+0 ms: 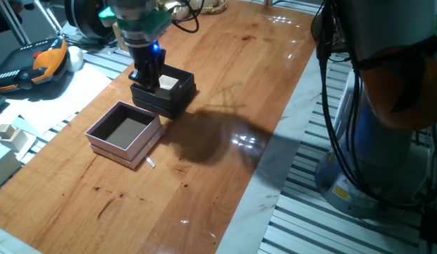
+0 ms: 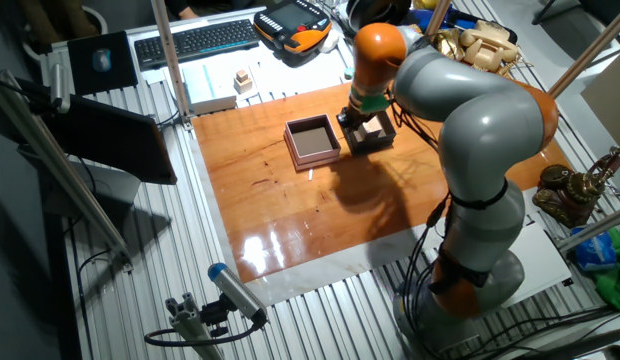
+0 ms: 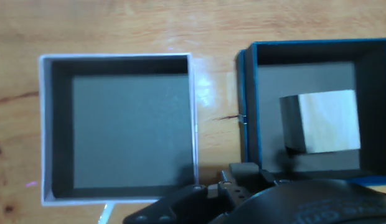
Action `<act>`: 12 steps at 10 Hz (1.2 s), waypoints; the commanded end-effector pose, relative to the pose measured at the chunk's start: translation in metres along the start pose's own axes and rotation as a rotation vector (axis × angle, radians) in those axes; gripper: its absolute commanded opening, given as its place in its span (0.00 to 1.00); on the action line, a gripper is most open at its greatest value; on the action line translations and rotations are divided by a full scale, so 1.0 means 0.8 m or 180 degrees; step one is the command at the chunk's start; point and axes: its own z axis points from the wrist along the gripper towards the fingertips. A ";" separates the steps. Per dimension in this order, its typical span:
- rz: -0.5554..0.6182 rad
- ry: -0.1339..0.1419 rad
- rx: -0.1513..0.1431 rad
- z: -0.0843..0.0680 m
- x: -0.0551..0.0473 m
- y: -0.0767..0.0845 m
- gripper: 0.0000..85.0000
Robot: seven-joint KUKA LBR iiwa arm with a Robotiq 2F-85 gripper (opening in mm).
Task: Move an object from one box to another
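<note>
The small pale wooden cube (image 1: 167, 84) (image 3: 320, 121) lies inside the black box (image 1: 177, 99) (image 3: 246, 112), toward its right half in the hand view. The pink box (image 1: 113, 144) (image 3: 194, 112) stands right beside it, and its dark inside holds nothing. My gripper (image 1: 146, 76) hangs over the black box's left edge, just beside the cube and apart from it. Its dark fingers look nearly closed, with nothing between them. The hand view shows the hand's housing at the bottom, and the fingers beside it. In the other fixed view my gripper (image 2: 362, 120) stands over the black box (image 2: 375, 140), with the pink box (image 2: 312, 158) to its left.
A pair of pale wooden blocks (image 1: 10, 134) (image 2: 243, 78) lies off the wooden table's left side. An orange and black pendant (image 1: 35, 63) and a keyboard (image 2: 190, 40) lie beyond the table. A small white scrap (image 1: 151, 163) sits by the pink box. The arm's base (image 1: 388, 106) stands at the right.
</note>
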 end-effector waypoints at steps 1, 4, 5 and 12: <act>-0.0008 0.0012 -0.0039 0.000 0.000 0.000 0.00; 0.0239 0.0188 0.0012 0.000 0.000 0.000 0.00; 0.0283 0.0242 -0.0009 0.000 0.000 0.000 0.00; 0.0281 0.0034 -0.0048 0.014 -0.003 0.090 0.00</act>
